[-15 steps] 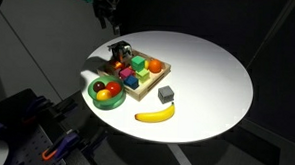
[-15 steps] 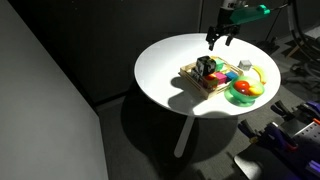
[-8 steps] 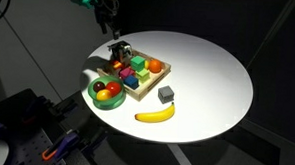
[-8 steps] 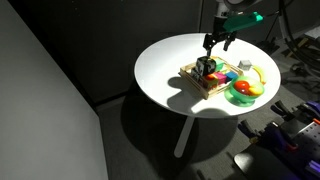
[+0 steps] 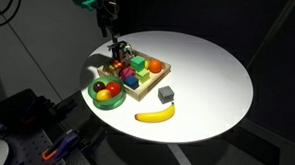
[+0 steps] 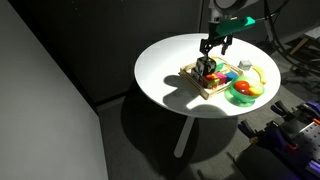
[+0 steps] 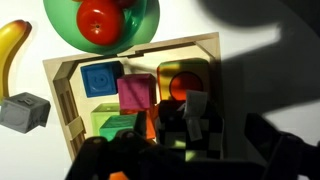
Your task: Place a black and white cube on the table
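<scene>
The black and white cube [image 7: 186, 126] sits in a compartment of the wooden tray [image 7: 130, 51], in shadow in the wrist view. It also shows in both exterior views [image 5: 119, 63] [image 6: 206, 68], at the tray's end. My gripper [image 5: 116, 49] [image 6: 212, 47] is open and empty, hanging just above the cube. In the wrist view its dark fingers [image 7: 186, 152] flank the cube on either side without touching it. The tray stands on the round white table [image 5: 208, 75] [image 6: 165, 65].
The tray holds coloured blocks: blue [image 7: 100, 80], magenta [image 7: 137, 95], green [image 7: 113, 126], red [image 7: 180, 80]. A green bowl [image 5: 108, 94] [image 6: 243, 92] [image 7: 145, 20] with fruit stands by the tray. A grey cube [image 5: 166, 94] [image 7: 25, 111] and a banana [image 5: 155, 114] [image 7: 10, 50] lie on the table.
My gripper has come down a little towards the cube in the tray. The fingers stay open. Nothing on the table has moved.
</scene>
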You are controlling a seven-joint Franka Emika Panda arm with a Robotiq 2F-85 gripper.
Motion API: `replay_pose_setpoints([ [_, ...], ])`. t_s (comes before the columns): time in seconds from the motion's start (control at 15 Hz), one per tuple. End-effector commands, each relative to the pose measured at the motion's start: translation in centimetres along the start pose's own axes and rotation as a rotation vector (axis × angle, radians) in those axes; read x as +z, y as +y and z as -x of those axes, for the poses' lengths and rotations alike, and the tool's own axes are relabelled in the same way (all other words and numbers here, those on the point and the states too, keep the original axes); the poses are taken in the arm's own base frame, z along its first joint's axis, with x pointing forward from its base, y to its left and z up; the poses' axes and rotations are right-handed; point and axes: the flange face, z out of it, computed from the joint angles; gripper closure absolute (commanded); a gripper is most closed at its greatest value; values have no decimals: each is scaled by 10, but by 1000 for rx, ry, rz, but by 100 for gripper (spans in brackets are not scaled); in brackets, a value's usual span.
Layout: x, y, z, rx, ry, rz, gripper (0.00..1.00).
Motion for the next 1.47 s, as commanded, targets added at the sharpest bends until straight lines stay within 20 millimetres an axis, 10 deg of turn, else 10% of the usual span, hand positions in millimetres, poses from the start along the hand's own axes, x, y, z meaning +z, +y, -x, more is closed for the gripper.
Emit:
replay_pose_setpoints([
  [0.0,-3,0,-13,47,-13,22,0],
  [1.4,35,-7,-44,43,-74,43,0],
])
